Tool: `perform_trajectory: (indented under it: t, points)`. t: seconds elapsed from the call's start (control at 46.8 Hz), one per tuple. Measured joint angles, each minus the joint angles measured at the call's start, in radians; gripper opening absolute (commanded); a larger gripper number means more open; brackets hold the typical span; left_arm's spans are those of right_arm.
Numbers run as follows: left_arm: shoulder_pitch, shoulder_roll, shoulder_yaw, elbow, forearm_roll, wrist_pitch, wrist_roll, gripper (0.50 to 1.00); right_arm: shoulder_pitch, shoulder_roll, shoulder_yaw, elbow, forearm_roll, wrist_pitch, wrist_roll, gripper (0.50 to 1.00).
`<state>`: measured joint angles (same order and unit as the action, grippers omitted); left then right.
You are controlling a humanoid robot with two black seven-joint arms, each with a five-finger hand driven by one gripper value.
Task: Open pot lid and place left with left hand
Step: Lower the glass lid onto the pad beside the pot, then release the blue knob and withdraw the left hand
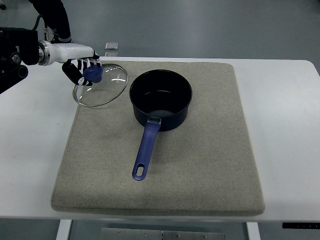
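Upper left of the frame: left hand (82,67) clasped around the blue knob of the glass lid (100,85). Lid tilted, hanging over the grey mat (200,165), just left of the uncovered pot (161,100), handle pointing down-frame.

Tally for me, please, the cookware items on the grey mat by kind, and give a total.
Pot: 1, dark blue, long blue handle, uncovered
Glass lid: 1, blue knob, left of the pot, tilted, with the left hand at its knob
Total: 2, both over the mat
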<state>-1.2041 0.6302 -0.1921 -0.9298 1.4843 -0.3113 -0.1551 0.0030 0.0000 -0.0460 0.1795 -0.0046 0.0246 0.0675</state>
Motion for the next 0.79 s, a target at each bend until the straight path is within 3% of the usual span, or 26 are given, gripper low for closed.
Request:
perform_trajectory:
  t: [0.235, 0.385, 0.47, 0.598, 0.791]
  points:
    - [0.002, -0.023, 0.067, 0.006, 0.011, 0.005, 0.001, 0.500, 0.000, 0.000, 0.000, 0.000, 0.000, 0.000, 0.000, 0.915]
    - [0.000, -0.036, 0.077, 0.044, -0.006, 0.014, 0.002, 0.739, 0.000, 0.000, 0.000, 0.000, 0.000, 0.000, 0.000, 0.917]
    - [0.000, -0.055, 0.070, 0.072, -0.019, 0.017, 0.002, 0.808, 0.000, 0.000, 0.000, 0.000, 0.000, 0.000, 0.000, 0.917]
    - [0.000, -0.070, 0.068, 0.104, -0.142, 0.037, 0.001, 0.988, 0.000, 0.000, 0.000, 0.000, 0.000, 0.000, 0.000, 0.917]
    - [-0.002, -0.070, 0.074, 0.147, -0.409, 0.047, 0.000, 0.992, 0.000, 0.000, 0.000, 0.000, 0.000, 0.000, 0.000, 0.917]
